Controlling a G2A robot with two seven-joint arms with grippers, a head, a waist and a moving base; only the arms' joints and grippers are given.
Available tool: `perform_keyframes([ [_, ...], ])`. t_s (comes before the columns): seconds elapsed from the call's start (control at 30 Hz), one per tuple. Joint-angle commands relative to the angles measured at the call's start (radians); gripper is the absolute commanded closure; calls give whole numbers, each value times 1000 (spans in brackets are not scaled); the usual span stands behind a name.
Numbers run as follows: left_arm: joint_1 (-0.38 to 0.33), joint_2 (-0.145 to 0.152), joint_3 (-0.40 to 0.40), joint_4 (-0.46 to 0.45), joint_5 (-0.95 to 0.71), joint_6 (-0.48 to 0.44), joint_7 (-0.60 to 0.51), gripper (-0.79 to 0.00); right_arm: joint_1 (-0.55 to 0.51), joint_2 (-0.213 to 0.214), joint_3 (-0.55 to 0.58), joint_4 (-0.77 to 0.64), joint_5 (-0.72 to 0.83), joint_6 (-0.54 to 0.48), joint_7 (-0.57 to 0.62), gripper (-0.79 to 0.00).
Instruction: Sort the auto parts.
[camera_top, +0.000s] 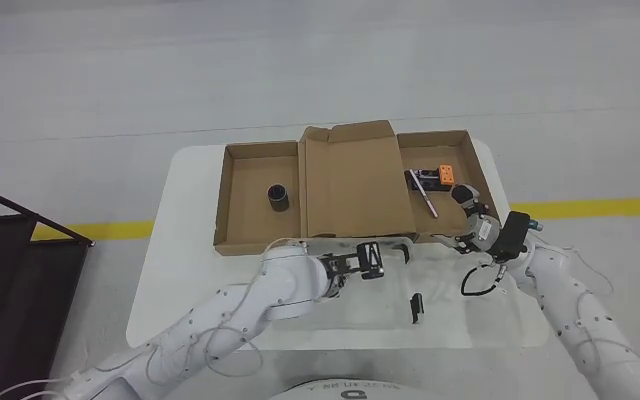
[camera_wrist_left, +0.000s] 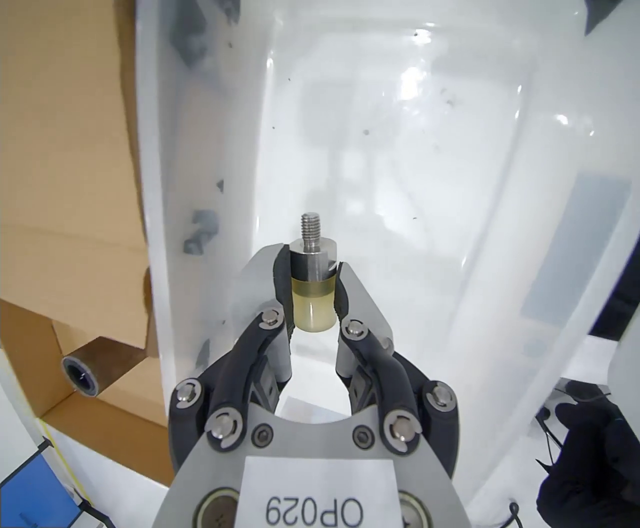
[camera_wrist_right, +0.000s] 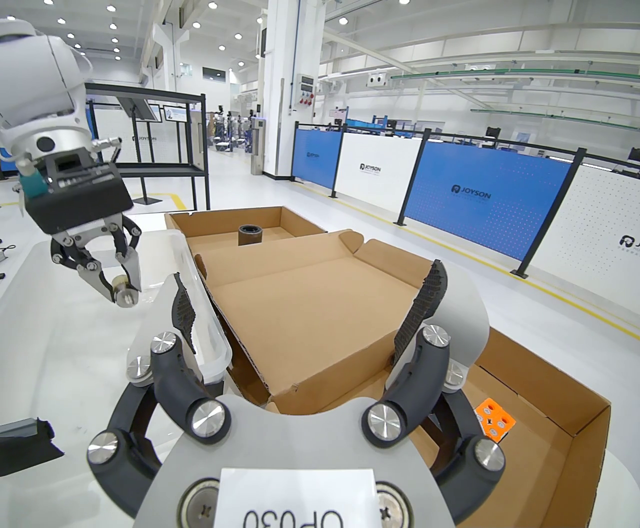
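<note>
White table (camera_top: 185, 220) bears the cardboard box (camera_top: 355, 185); at its 6 o'clock your left gripper (camera_wrist_left: 312, 295) pinches the threaded stud (camera_wrist_left: 311, 272), right gripper (camera_wrist_right: 308, 287) gapes empty, and so slight a grip may let the stud slip.

We see a white table (camera_top: 185, 220) standing on a pale grey floor (camera_top: 300, 70), with a yellow line (camera_top: 590, 208) running across the floor on either side of it and a dark rack (camera_top: 30, 290) just off its left side. Across the hall, we make out a fence (camera_wrist_right: 487, 200) of blue and white panels on black posts. To the left of the fence there is a white pillar (camera_wrist_right: 287, 75), and further left a black shelf (camera_wrist_right: 150, 170).
</note>
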Motion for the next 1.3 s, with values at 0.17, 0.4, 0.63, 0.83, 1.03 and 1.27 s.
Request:
perform_keyframes([
  [0.17,95,51,-191,-82,5,9,22,0,0,0,0,0,-1,0,0,-785],
  [0.4,170,86,-375,-28,-30,15,93,0,0,0,0,0,-1,0,0,-785],
  [0.63,190,100,-478,38,-88,4,148,0,0,0,0,0,-1,0,0,-785],
  [0.83,193,108,-514,19,-134,-29,161,0,0,0,0,0,-1,0,0,-785],
  [1.03,194,112,-521,23,-129,-19,117,0,0,0,0,0,-1,0,0,-785],
  [1.27,137,104,-490,159,-111,35,119,0,0,0,0,0,-1,0,0,-785],
])
